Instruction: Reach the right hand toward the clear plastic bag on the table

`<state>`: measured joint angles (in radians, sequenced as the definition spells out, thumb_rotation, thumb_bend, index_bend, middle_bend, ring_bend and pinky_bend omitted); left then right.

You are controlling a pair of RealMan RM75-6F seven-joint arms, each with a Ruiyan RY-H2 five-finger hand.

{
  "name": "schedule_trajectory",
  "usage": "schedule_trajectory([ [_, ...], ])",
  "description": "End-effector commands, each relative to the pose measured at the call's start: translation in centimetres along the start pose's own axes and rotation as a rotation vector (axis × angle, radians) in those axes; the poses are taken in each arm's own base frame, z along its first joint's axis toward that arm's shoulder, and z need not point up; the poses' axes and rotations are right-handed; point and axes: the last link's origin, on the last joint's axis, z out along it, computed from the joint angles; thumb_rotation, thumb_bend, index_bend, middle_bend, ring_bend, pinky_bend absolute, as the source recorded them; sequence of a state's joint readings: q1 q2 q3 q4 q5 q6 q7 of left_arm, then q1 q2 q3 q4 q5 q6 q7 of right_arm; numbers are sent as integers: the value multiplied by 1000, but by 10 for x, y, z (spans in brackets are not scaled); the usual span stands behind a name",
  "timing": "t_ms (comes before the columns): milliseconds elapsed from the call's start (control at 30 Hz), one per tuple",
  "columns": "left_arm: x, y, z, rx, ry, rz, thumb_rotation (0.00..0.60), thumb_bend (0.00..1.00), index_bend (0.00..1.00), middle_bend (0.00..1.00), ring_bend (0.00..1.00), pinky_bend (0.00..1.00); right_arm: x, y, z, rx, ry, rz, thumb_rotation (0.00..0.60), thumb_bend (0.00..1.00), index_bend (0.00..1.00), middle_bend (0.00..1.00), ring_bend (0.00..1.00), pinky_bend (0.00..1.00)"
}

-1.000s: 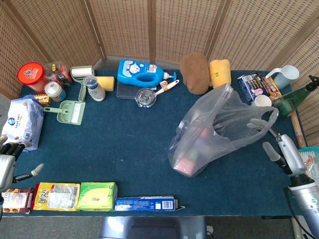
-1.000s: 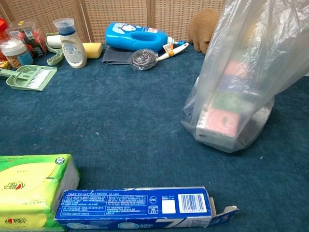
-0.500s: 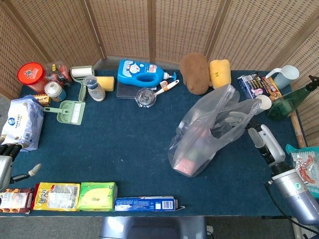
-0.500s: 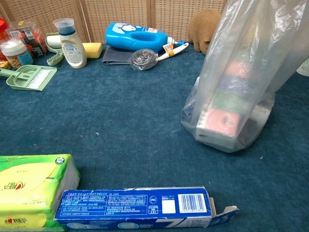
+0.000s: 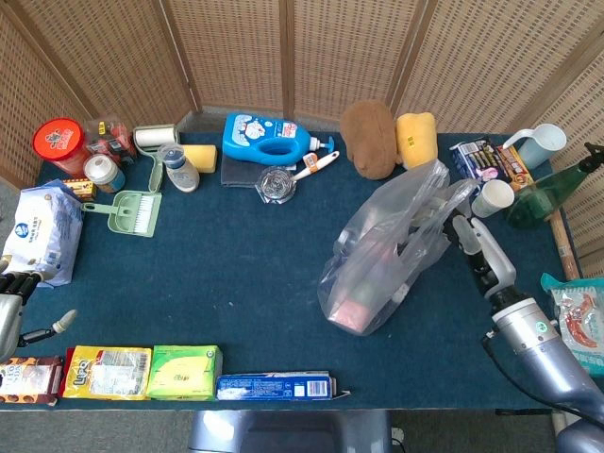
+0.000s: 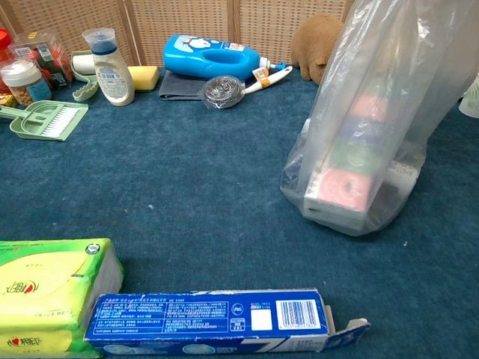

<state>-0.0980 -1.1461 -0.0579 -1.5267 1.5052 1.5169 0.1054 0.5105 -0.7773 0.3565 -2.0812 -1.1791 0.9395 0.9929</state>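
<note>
The clear plastic bag (image 5: 392, 255) stands right of the table's middle, with pink and green boxes in its bottom; in the chest view the bag (image 6: 367, 134) rises out of the top of the frame. My right hand (image 5: 442, 236) is at the bag's right upper edge. Its fingers (image 5: 415, 247) are spread and show through the plastic, and the bag's top flap lies over the hand. Whether they pinch the film I cannot make out. My left hand (image 5: 13, 307) hangs off the table's left front corner with fingers apart and nothing in it.
A white cup (image 5: 493, 197) and a green bottle (image 5: 547, 189) stand just beyond my right arm. A brown plush (image 5: 368, 137) and blue detergent bottle (image 5: 269, 139) are at the back. A blue toothpaste box (image 5: 276, 385) and green pack (image 5: 185, 372) line the front edge.
My right hand has moved left and slightly away from the front edge, from beside the bag into its upper edge. The bag's stretched top has come back left with it. The left hand barely moved.
</note>
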Motion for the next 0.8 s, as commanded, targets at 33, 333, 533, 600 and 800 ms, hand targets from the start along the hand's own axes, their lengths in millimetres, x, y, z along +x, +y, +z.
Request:
schedule_trajectory([
  [33, 0, 0, 0, 0, 0, 0, 0, 156, 294, 357, 310, 133, -1, -7, 12, 4, -2, 36, 0, 291, 180, 281, 269, 237],
  [333, -1, -1, -1, 4, -3, 0, 0, 156, 295, 356, 310, 133, -6, -20, 30, 0, -22, 98, 0, 290, 180, 282, 271, 237],
  [533, -1, -3, -1, 7, -4, 2, 0, 156, 294, 356, 310, 133, -16, -28, 42, -16, -55, 172, 0, 291, 190, 284, 274, 237],
  [600, -1, -3, -1, 7, -3, 1, 0, 156, 295, 356, 310, 133, -22, -32, 47, -19, -76, 212, 0, 291, 196, 286, 276, 237],
  [800, -2, -6, -2, 16, -6, -2, 0, 156, 295, 356, 309, 133, -39, -49, 62, -43, -144, 343, 0, 291, 214, 304, 295, 250],
])
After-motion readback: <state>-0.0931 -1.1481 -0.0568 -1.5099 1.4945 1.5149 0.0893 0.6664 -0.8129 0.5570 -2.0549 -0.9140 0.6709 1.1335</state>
